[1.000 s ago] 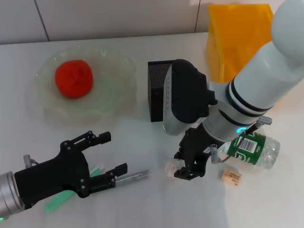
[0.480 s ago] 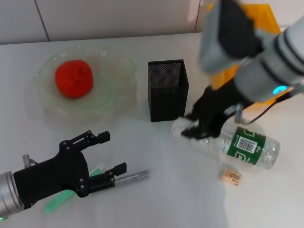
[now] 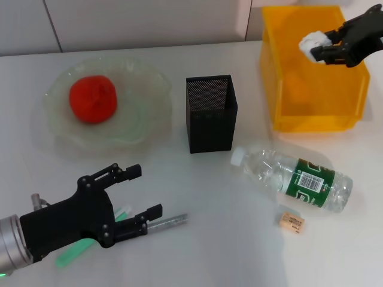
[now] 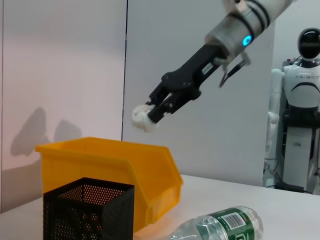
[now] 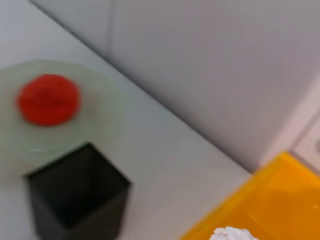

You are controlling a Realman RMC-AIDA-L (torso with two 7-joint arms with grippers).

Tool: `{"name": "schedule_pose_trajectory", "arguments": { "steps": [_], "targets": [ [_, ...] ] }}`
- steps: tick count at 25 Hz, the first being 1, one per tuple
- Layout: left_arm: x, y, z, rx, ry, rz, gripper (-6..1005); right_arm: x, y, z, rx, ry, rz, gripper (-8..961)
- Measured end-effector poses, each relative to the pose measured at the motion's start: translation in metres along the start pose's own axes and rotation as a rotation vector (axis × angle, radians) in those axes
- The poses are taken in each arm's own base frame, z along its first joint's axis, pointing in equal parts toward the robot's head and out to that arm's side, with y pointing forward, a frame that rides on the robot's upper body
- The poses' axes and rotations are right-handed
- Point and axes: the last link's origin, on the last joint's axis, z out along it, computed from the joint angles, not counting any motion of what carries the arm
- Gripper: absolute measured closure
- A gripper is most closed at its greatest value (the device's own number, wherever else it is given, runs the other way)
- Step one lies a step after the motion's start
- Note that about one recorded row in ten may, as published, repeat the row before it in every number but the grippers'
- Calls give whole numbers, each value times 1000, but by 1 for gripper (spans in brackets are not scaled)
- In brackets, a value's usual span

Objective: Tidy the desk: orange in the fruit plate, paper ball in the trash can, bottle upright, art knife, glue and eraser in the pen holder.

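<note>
Above the big translucent yellow-orange plastic trash can (image 3: 311, 78), the right gripper (image 3: 328, 46) holds the crumpled white paper ball (image 3: 311, 43) pinched between its dark fingers, well clear of the rim. As I judge it, the ball hangs over the bin's far side, so a release made while the arm is off-centre could drop it on the rim or behind the bin.

The left gripper (image 3: 134, 200) rests low over the white table (image 3: 197, 251) with its fingers spread and nothing between them, just above the slim grey metallic art knife (image 3: 167, 222) and the bright green glue stick (image 3: 75, 252); closing there could catch both sticks at once or push one away.

The clear plastic bottle (image 3: 293, 178) with white cap lies on its side and could roll into the tiny beige eraser (image 3: 291, 221) beside it.

The red-orange orange (image 3: 93, 98) sits in the pale green scalloped glass fruit plate (image 3: 143, 78), and the black mesh pen holder (image 3: 210, 112) stands upright.

A barcode shows on the bottle's green label, but no wording is legible, and the eraser's reddish print cannot be read.
</note>
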Motion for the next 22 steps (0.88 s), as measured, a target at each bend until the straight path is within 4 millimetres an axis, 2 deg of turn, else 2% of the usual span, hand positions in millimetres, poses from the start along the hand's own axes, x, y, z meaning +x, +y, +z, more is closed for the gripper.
{"name": "schedule_pose_trajectory", "arguments": {
  "steps": [1, 2, 5, 6, 9, 12, 17, 22],
  "targets": [
    [0, 0, 0, -1, 1, 1, 184, 7, -10, 9, 43, 11, 15, 624],
    [0, 0, 0, -1, 1, 1, 184, 7, -10, 9, 43, 11, 15, 624],
    [1, 0, 1, -3, 2, 1, 185, 17, -22, 25, 96, 37, 28, 625],
    [1, 0, 1, -4, 2, 3, 185, 21, -26, 38, 110, 43, 26, 626],
    [2, -1, 2, -7, 3, 6, 185, 23, -27, 49, 114, 45, 27, 627],
    [2, -2, 3, -9, 3, 8, 184, 24, -27, 59, 121, 53, 41, 550],
    [3, -2, 3, -9, 4, 9, 184, 23, -25, 59, 104, 62, 82, 444],
    [3, -2, 3, -9, 4, 9, 185, 18, -17, 42, 54, 83, 122, 353]
  ]
}}
